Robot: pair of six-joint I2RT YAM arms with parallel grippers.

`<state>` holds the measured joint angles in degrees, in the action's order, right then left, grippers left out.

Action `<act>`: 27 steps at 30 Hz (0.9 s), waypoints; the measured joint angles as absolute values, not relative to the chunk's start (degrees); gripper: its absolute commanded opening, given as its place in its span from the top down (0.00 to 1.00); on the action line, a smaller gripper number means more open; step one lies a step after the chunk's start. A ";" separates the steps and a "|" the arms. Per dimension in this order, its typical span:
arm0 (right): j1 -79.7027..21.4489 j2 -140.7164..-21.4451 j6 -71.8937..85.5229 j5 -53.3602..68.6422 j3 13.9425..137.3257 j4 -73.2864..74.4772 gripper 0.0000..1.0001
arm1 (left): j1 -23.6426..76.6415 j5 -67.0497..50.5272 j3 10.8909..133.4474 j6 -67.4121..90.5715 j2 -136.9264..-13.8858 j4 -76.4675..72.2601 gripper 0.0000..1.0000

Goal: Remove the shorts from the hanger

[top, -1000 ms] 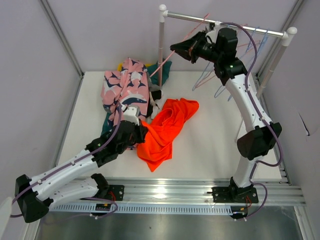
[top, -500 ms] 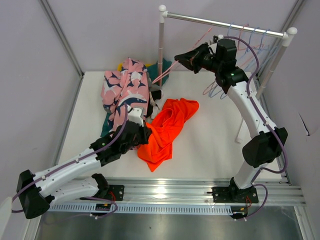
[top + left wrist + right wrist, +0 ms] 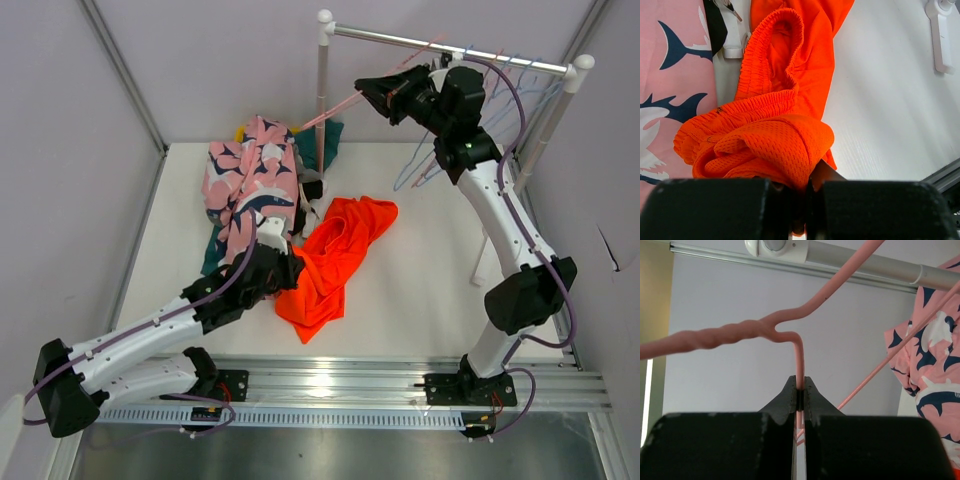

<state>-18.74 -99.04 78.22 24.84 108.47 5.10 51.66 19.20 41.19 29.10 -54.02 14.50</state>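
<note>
1. Orange shorts [image 3: 335, 255] [image 3: 775, 145]: bright open-mesh knit with a gathered elastic waistband. They lie crumpled at mid-table, their left edge against the pink pair.
2. Left gripper [image 3: 283, 268] [image 3: 807, 192]: black fingers pressed together on a bunched fold at the near left edge of the orange shorts.
3. Right gripper [image 3: 368, 92] [image 3: 799, 390]: raised near the rail, jaws pinching the thin wire of a pink hanger [image 3: 335, 108] [image 3: 790, 325] (just below its twisted neck).
4. Pink shorts [image 3: 248, 180] [image 3: 670, 65] [image 3: 935, 355]: smooth cloth printed with navy and white sharks, heaped at the table's back left. Teal fabric [image 3: 330, 138] shows just behind them, beside the post.
5. Rail [image 3: 400, 40] [image 3: 865, 262]: a metal tube carried on white posts [image 3: 323, 80] with rounded caps. Pale blue wire hangers [image 3: 420, 165] hang toward its right end.
6. Table [image 3: 430, 270] [image 3: 890, 100]: white, matte and faintly grained. Pale lilac walls [image 3: 220, 60] enclose it, and a ribbed aluminium beam [image 3: 330, 385] runs along the near edge.
</note>
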 measured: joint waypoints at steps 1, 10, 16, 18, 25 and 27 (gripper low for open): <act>-18.65 -99.11 78.59 24.60 108.49 4.73 1.00 | 51.66 19.20 41.04 29.10 -54.02 14.31 1.00; -17.52 -102.91 82.02 24.01 110.30 0.91 1.00 | 51.64 18.81 40.10 29.12 -54.00 14.04 1.00; -17.23 -105.86 84.51 21.87 111.26 0.45 1.00 | 51.72 18.76 40.01 29.28 -53.95 14.02 1.00; -17.12 -106.72 84.99 21.02 111.61 0.95 1.00 | 51.75 18.70 39.55 29.61 -53.87 13.80 1.00; -17.26 -107.02 85.30 19.31 111.87 2.57 0.49 | 51.90 18.61 38.61 29.98 -53.82 13.82 1.00; -17.39 -106.52 85.21 19.29 111.07 2.72 0.01 | 51.92 18.65 38.61 29.95 -53.84 13.87 1.00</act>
